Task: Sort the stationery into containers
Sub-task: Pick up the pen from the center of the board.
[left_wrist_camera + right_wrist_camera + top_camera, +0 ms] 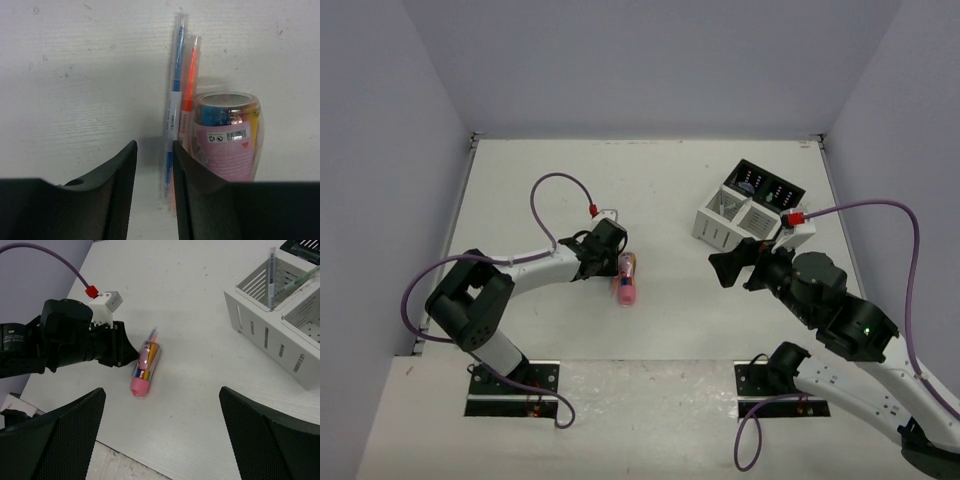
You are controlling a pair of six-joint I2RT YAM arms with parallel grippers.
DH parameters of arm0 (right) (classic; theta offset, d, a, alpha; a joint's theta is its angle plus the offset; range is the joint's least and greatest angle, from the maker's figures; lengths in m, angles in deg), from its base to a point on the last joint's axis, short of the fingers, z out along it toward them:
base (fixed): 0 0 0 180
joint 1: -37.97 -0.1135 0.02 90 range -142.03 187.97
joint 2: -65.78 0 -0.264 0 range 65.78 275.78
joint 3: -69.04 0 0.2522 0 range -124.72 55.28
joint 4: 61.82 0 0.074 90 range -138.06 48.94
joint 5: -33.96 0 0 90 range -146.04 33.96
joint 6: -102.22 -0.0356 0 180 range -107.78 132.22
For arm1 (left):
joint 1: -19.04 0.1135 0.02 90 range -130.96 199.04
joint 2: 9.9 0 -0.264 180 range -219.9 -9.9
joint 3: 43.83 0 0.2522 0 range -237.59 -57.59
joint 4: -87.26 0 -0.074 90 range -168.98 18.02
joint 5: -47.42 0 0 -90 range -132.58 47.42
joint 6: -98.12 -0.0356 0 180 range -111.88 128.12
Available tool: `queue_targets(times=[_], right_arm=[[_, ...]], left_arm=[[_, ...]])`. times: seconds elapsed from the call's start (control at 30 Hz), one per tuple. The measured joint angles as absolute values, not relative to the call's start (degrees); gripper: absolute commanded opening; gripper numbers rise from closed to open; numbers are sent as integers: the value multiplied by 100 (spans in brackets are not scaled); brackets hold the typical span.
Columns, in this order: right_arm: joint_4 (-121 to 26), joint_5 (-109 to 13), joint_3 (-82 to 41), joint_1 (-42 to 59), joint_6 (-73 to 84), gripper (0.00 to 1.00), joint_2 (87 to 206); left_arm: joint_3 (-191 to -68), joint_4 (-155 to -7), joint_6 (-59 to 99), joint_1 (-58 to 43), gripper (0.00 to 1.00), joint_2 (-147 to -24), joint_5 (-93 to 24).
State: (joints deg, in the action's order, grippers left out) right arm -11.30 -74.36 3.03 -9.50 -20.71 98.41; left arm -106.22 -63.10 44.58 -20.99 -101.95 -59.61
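A clear capsule-shaped tube with a pink label and cap [227,137], holding coloured pieces, lies on the table [520,190]. A blue pen [174,95] and an orange pen [189,85] lie side by side against its left. My left gripper [154,150] is low over the pens' near ends, jaws narrowly open, and the blue pen's end lies just inside the right finger [187,195]. In the top view the left gripper [608,262] is beside the tube [627,282]. My right gripper [162,440] is wide open and empty, hovering right of the tube [144,365].
The organizer stands at the back right, with its white slatted half [720,222] nearer and its black half [775,185] behind. In the right wrist view the white half [270,340] holds a few upright pens [271,275]. Grey walls enclose the table.
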Motion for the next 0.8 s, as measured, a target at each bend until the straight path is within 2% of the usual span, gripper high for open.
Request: queue_targets(times=[0.4,0.5,0.57,0.63,0.8], right_arm=[[-1132,-7302,303,-950,-2069,99,9826],[-1135,-7291,303,-950,-2069,99,9818],[-1143,-7282,303,-950,-2071,99,9808],[-1159,-7267,303,-950,-2069,99,9801],[-1175,-7185,303,-950,-2070,99,9795]], left_arm=[[-10589,-6444,4451,-2095,34,-10390,-6098],[-10598,-6430,4487,-2095,24,-10417,-6291],[-10601,-6396,4521,-2089,10,-10428,-6431],[-10601,-6354,4560,-2066,2,-10437,-6547],[-10612,-6323,4658,-1970,0,-10451,-6698]])
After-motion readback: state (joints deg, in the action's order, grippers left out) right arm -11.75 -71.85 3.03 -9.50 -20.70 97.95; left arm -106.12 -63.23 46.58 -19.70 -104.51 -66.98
